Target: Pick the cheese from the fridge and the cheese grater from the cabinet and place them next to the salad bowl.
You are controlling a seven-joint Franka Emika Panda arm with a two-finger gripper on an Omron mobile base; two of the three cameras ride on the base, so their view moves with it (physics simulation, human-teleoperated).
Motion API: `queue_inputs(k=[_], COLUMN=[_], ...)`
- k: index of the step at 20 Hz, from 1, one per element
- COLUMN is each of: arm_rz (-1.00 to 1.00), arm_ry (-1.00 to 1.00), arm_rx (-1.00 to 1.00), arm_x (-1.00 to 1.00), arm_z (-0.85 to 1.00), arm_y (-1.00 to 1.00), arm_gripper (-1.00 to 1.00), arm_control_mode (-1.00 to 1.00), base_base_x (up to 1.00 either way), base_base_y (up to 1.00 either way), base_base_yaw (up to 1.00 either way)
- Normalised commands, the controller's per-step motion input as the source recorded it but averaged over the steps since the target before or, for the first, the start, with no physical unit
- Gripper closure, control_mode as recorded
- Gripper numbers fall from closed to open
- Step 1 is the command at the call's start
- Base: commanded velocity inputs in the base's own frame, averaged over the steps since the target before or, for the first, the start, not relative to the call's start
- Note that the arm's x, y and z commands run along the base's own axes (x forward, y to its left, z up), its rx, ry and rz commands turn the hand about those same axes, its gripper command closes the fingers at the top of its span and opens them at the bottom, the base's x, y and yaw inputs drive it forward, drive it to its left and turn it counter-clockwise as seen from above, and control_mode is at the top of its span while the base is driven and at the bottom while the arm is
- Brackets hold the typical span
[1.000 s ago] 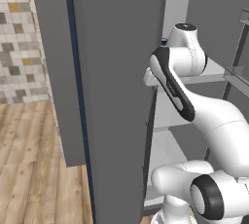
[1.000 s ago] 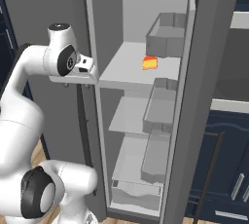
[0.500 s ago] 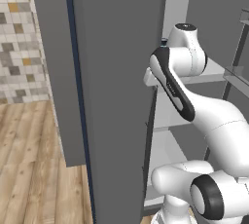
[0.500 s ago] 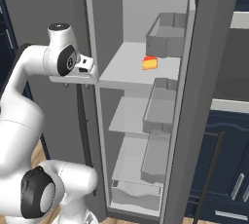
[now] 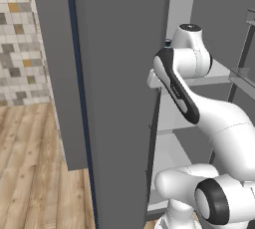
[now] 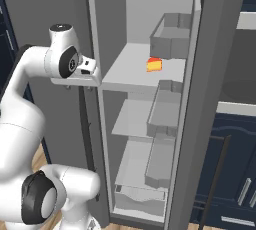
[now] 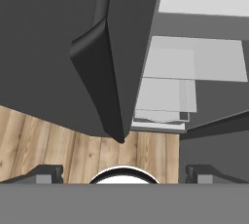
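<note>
cheese: small yellow-orange cheese wedge (image 6: 154, 65) on pale upper fridge shelf (image 6: 125, 69), centre right of right base view
door: flat grey fridge door (image 5: 119, 98) left of shelves, left base view

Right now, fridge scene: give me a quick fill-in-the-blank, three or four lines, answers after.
1. The fridge door stands ____.
2. The cheese lies on the ____ shelf of the fridge.
3. The gripper points down at the wooden floor with its jaws ____.
4. The gripper holds ____.

Missing words: open; top; open; nothing
</note>
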Motion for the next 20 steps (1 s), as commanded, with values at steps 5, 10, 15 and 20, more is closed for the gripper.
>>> queue_inputs(k=[5,10,15,20], arm_rz=[0.00,0.00,0.00,-0.01], arm_ry=[0.00,0.00,0.00,-0.05], arm_rx=[0.00,0.00,0.00,0.00], arm_x=[0.00,0.00,0.00,-0.12], arm_z=[0.00,0.00,0.00,0.00], arm_y=[0.00,0.00,0.00,0.00], arm_gripper=[-1.00,-1.00,-1.00,-1.00], arm_control_mode=[-1.00,-1.00,-1.00,-1.00], base_base_x=[0.00,0.00,0.00,0.00], base_base_y=[0.00,0.00,0.00,0.00], base_base_yaw=[0.00,0.00,0.00,0.00])
